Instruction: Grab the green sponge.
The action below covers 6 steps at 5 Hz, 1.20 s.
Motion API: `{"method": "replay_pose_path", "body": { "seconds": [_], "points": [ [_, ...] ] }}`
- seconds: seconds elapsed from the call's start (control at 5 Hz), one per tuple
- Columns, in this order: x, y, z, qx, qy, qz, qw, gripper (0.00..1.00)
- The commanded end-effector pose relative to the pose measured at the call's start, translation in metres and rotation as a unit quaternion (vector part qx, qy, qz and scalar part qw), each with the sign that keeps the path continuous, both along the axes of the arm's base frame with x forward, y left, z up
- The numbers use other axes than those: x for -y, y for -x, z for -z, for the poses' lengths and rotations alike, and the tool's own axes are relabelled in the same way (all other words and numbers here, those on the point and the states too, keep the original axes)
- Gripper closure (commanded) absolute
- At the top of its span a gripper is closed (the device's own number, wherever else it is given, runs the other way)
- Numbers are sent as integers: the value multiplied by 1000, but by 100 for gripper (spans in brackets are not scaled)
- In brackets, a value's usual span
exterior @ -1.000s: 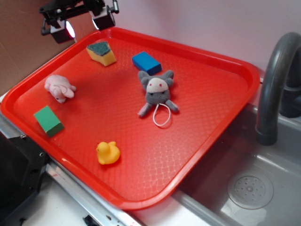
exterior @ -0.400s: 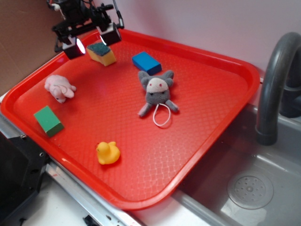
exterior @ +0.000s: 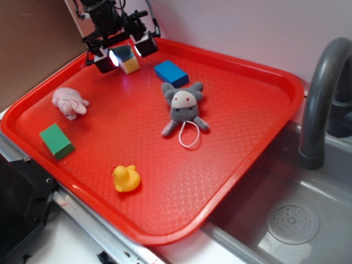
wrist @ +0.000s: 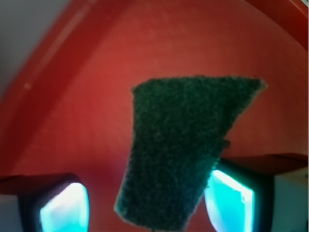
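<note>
Six things share the red tray (exterior: 247,148), and I'll call them from the near edge back: the yellow duck (exterior: 126,179) close to the front rim, the plain green block (exterior: 56,141) by the left corner, the pink plush (exterior: 69,103) along the left side, the grey mouse toy (exterior: 184,107) mid-tray with its white loop, then the blue block (exterior: 171,72) toward the back. And right at the far rim, the green sponge (exterior: 130,61) — dark scouring top, yellow foam underneath. A second ago I was off beyond the far-left corner, clear of it; now my gripper (exterior: 124,52) has swung in and dropped over it, jaws spread, one finger on each side. From the wrist, the sponge (wrist: 183,150) fills the gap: the right finger (wrist: 229,195) looks to be touching its edge, the left finger (wrist: 63,208) stands a little apart, so I'm slightly off-centre. Nothing is pinched yet. Lined up like this, closing looks like my next call.
</note>
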<state>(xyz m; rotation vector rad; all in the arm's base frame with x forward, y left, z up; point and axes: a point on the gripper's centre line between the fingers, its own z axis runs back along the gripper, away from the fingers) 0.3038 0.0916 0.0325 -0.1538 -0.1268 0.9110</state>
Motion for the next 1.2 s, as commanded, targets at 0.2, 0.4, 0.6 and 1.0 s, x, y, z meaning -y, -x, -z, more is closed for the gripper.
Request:
{"method": "replay_pose_path", "body": {
  "seconds": [0.2, 0.4, 0.6, 1.0],
  "points": [
    [-7, 10, -25, -16, -98, 11, 995, 100],
    [5, 24, -46, -24, -138, 84, 987, 100],
    [22, 40, -73, -19, -177, 175, 968, 100],
    [81, 75, -146, -50, -95, 411, 905, 100]
  ]
}}
